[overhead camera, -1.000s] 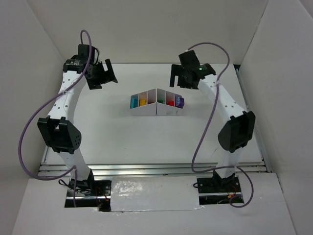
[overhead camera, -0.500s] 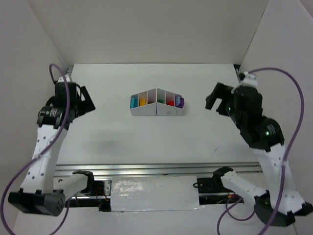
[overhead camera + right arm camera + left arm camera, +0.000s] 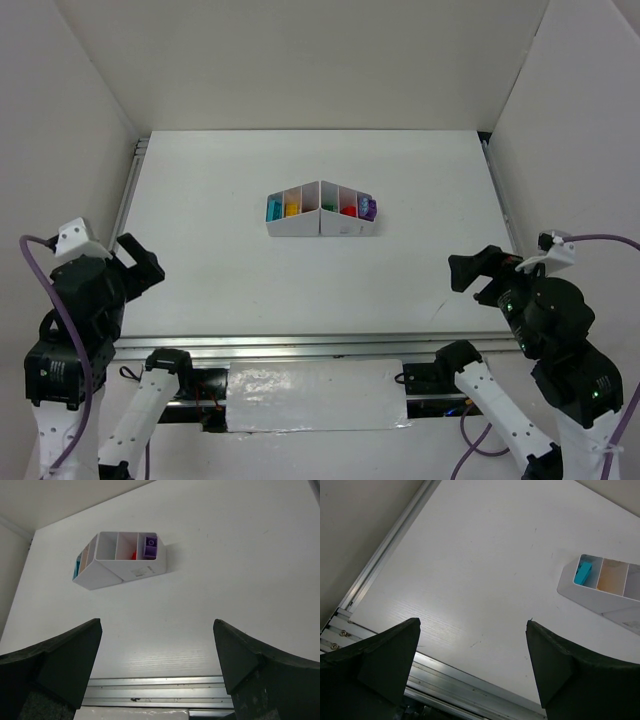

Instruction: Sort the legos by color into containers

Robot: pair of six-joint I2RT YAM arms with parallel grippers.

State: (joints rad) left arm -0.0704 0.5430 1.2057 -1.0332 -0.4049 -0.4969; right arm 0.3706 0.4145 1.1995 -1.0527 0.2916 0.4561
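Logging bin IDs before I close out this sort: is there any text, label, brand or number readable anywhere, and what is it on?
No text can be read in any view.
Small sticker on the front wall of the white organizer tray: it has print, but too small and blurred to read.
Legos in the tray: no markings visible.

Right gripper (image 3: 156, 630) spread wide above a white table (image 3: 230, 565), with a tray (image 3: 100, 577) in the upper left of the frame.
Its two dark fingers (image 3: 60, 665) fill the lower corners, nothing between them. The white tray has side-by-side compartments: a purple brick (image 3: 151, 546) lies in the rightmost, a red brick (image 3: 135, 555) shows in the next, and a sliver of a blue brick (image 3: 76, 571) at the far left. A metal rail (image 3: 160, 690) runs along the bottom edge.
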